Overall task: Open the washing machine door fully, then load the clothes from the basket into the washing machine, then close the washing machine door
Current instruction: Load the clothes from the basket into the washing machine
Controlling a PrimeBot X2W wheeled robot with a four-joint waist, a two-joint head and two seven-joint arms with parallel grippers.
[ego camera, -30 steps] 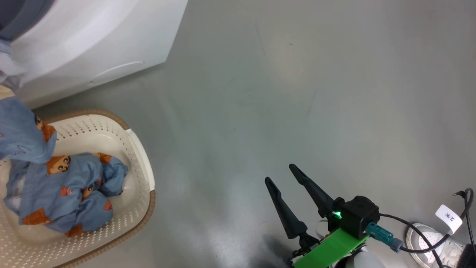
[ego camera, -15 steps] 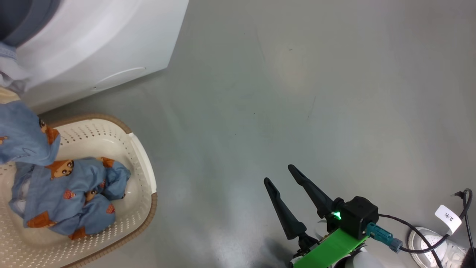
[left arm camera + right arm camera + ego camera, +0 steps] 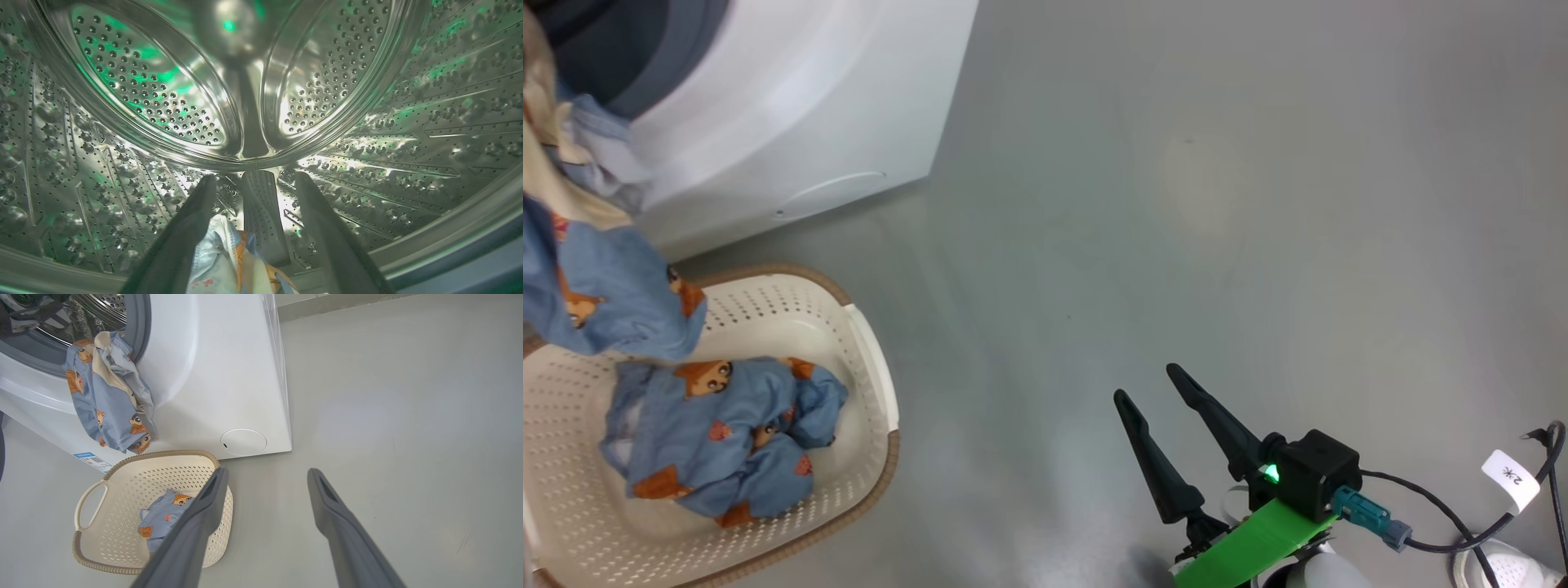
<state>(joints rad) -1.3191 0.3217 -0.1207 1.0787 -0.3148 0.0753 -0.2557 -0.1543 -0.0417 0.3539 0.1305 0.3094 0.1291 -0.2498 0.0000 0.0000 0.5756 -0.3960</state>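
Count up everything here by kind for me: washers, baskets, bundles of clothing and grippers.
Washing machine: 1
Basket: 1
Blue bear-print clothing bundles: 2, one hanging out of the drum, one in the basket
Grippers: 2, the left gripper inside the drum, the right gripper over the floor
Total: 6

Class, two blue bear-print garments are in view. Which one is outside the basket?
The hanging garment, draped from the mouth of the washing machine down its white front; the crumpled garment lies inside the basket.
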